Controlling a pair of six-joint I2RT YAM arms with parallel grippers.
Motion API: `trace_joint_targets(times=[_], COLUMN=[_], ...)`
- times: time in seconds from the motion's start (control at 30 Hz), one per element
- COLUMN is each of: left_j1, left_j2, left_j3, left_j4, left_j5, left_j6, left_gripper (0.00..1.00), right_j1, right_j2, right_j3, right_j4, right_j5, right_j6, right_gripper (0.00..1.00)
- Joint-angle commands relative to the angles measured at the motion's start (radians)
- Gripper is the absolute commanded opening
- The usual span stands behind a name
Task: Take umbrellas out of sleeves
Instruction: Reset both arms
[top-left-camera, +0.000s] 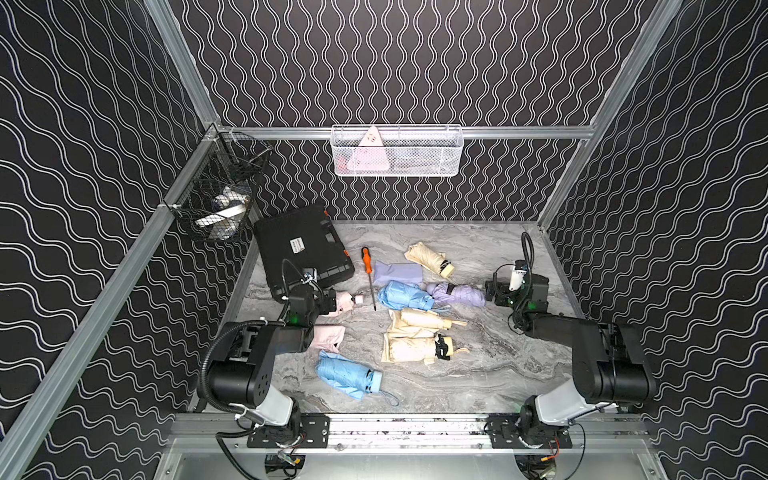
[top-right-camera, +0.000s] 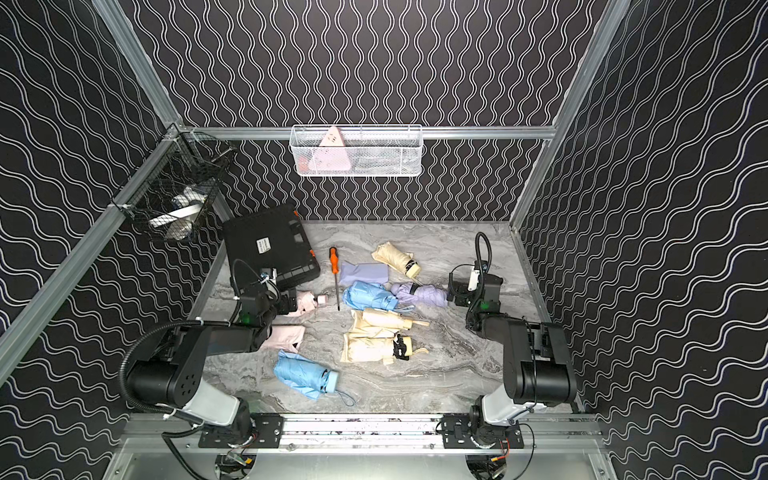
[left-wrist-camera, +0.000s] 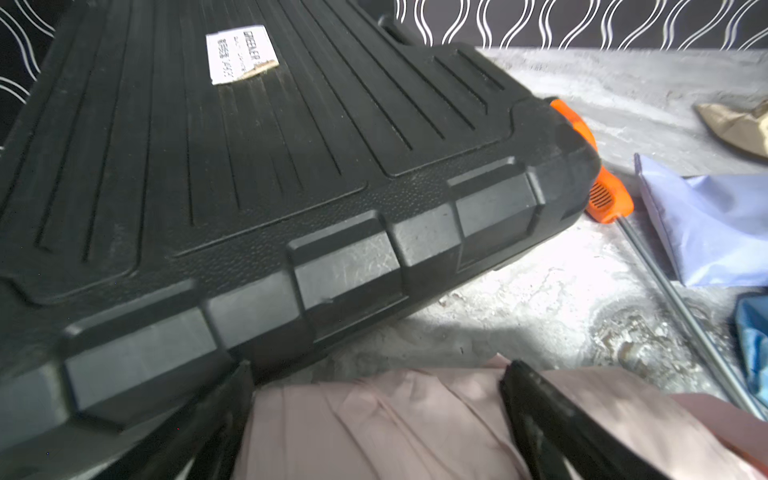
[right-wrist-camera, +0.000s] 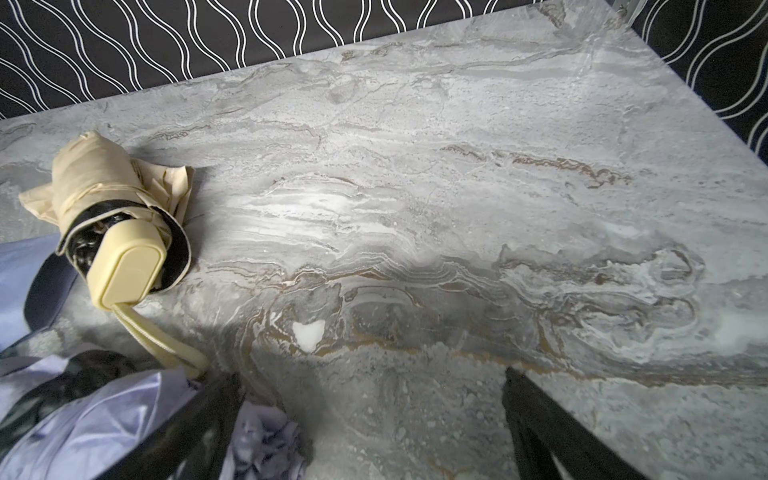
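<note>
Umbrellas on surface (top-left-camera: 490, 374), seven. Cream three: back cream (top-left-camera: 428, 258), mid cream (top-left-camera: 424, 318), near cream (top-left-camera: 411, 349). Blue two: back blue (top-left-camera: 405, 295), near blue (top-left-camera: 347, 372). One lilac umbrella (top-left-camera: 459, 294), one pink umbrella (top-left-camera: 345, 302). Flat sleeves plainly seen, two: lilac sleeve (top-left-camera: 397, 272), pink sleeve (top-left-camera: 330, 336). One screwdriver (top-left-camera: 367, 266), one case (top-left-camera: 301, 249). Left pincer (left-wrist-camera: 378, 370) open, astride pink umbrella. Right pincer (right-wrist-camera: 371, 376) open, one finger over lilac umbrella's end.

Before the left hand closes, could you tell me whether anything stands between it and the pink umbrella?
Nothing visible does. The open left hand has the pink umbrella between its fingers; the black case lies just beyond, not between.
</note>
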Motion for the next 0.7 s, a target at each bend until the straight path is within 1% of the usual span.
trace_joint_targets(times=[0.0, 0.07, 0.1, 0.17, 0.3, 0.4, 0.47, 0.5, 0.53, 0.63, 0.67], left_j1=[0.003, 0.003, 0.004, 0.002, -0.001, -0.003, -0.004, -0.004, -0.004, -0.006, -0.005], left_j2=[0.054, 0.045, 0.053, 0.051, 0.054, 0.052, 0.052, 0.052, 0.052, 0.053, 0.053], left_j3=[-0.064, -0.089, -0.092, -0.064, -0.044, -0.046, -0.05, -0.047, -0.044, -0.042, -0.036], left_j4=[0.269, 0.297, 0.317, 0.256, 0.227, 0.228, 0.237, 0.231, 0.226, 0.223, 0.209], left_j5=[-0.002, -0.079, -0.095, -0.081, -0.082, -0.083, -0.082, -0.082, -0.079, -0.069, -0.046], left_j6=[0.049, 0.018, 0.016, 0.02, 0.026, 0.028, 0.029, 0.03, 0.029, 0.035, 0.043], left_gripper=[0.99, 0.99, 0.99, 0.99, 0.99, 0.99, 0.99, 0.99, 0.99, 0.99, 0.99], right_j1=[-0.002, -0.002, -0.002, -0.002, -0.007, -0.016, -0.013, -0.009, -0.005, -0.005, -0.005], right_j2=[0.011, 0.024, 0.029, 0.04, 0.029, 0.018, 0.052, 0.073, 0.081, 0.075, 0.08], right_j3=[0.013, 0.014, 0.013, 0.008, -0.044, -0.136, -0.224, -0.245, -0.258, -0.246, -0.237], right_j4=[0.03, 0.043, 0.051, 0.069, 0.154, 0.308, 0.505, 0.581, 0.619, 0.578, 0.573], right_j5=[-0.018, -0.031, -0.034, -0.056, -0.077, -0.084, -0.088, -0.063, -0.038, -0.014, -0.011], right_j6=[-0.002, -0.005, -0.002, -0.017, -0.012, -0.013, -0.021, -0.015, -0.007, 0.005, 0.007], right_gripper=[1.0, 1.0, 1.0, 1.0, 1.0, 1.0, 1.0, 1.0, 1.0, 1.0, 1.0])
